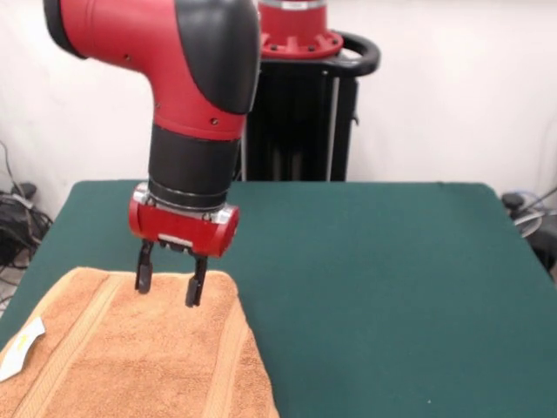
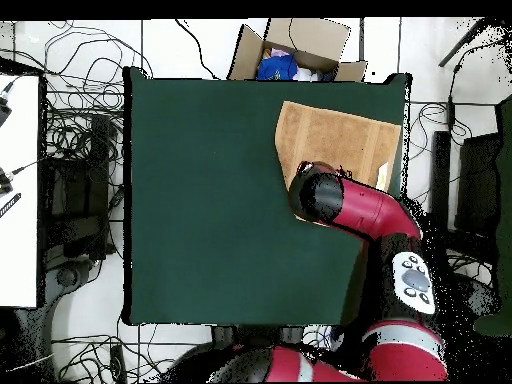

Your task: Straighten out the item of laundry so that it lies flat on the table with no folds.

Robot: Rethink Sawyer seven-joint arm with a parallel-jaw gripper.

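The item of laundry (image 1: 130, 366), an orange-tan towel with woven stripes and a white tag (image 1: 22, 347), lies spread at the near left corner of the green table (image 1: 392, 279). In the overhead view the towel (image 2: 345, 135) sits at the table's (image 2: 200, 200) upper right corner, its lower part hidden under the red arm. My gripper (image 1: 170, 283) is open, fingers pointing down over the towel's far edge, with nothing between them. Whether the fingertips touch the cloth cannot be told. The overhead view hides the gripper beneath the arm's wrist (image 2: 318, 193).
A cardboard box (image 2: 300, 45) holding something blue stands on the floor just beyond the table edge by the towel. Cables lie on the floor around the table. A white desk (image 2: 18, 190) stands beside the table.
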